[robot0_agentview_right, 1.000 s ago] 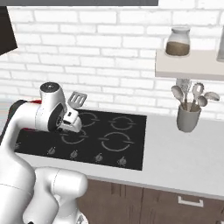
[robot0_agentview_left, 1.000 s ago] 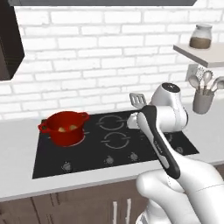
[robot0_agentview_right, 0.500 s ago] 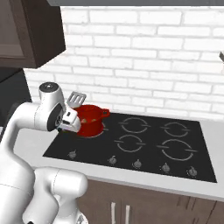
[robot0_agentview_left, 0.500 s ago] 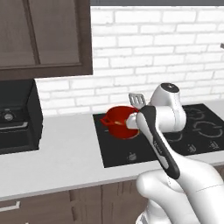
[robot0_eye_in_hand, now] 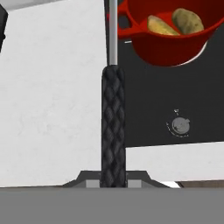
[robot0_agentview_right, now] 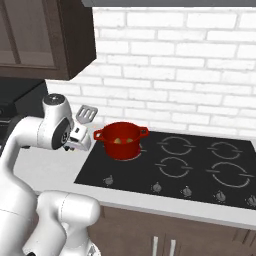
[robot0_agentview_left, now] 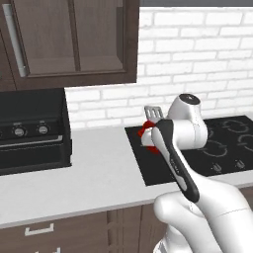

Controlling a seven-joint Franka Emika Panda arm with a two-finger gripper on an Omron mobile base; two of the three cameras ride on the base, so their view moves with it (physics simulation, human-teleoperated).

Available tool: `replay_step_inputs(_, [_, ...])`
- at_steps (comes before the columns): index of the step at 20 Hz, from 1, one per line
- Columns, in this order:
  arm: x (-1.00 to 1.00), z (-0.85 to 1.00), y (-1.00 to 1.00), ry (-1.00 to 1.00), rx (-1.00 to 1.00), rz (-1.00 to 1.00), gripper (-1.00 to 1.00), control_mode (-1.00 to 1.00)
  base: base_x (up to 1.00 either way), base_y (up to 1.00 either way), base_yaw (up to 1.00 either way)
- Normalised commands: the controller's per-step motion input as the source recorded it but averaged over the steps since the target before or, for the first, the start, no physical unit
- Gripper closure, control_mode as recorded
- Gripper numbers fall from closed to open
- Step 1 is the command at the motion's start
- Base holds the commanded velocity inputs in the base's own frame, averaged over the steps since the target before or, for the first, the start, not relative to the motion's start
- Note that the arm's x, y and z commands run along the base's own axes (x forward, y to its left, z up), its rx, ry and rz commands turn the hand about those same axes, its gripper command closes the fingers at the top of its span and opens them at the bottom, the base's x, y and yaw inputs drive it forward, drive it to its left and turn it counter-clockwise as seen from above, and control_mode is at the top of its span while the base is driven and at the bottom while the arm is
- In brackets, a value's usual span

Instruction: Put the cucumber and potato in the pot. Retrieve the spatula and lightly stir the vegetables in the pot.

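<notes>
Fingers (robot0_agentview_right: pixel 80 141) clamped on the spatula's (robot0_eye_in_hand: pixel 113 127) dark handle, blade (robot0_agentview_right: pixel 86 114) raised toward 12 o'clock above the wrist. Arm bent, hand over the desk (robot0_agentview_right: pixel 47 167) at the hob's (robot0_agentview_right: pixel 150 172) left edge. Pot (robot0_agentview_right: pixel 121 140) at 1 o'clock, near, holding potato (robot0_eye_in_hand: pixel 187 20) and another vegetable piece.

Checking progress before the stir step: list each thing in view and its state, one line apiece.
gripper: shut on the spatula handle.
spatula: held, blade raised beside the pot.
pot: upright on the cooktop, no lid.
potato: inside the pot.
cooktop: burners bare apart from the pot.
</notes>
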Motion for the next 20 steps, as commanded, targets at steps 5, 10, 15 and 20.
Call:
replay_step_inputs(5, [0.0,0.0,-0.14,0.03,0.02,0.0,1.0,-1.0,0.0,0.0,0.0])
replay_step_inputs(10, [0.56,0.0,-0.27,0.04,0.23,-0.04,1.0,-1.0,0.0,0.0,0.0])
replay_step_inputs(15, [1.0,0.5,-0.37,0.22,0.59,-0.11,1.0,-1.0,0.0,0.0,0.0])
replay_step_inputs(20, [0.9,0.84,-0.3,0.29,0.7,-0.16,1.0,-1.0,0.0,0.0,0.0])
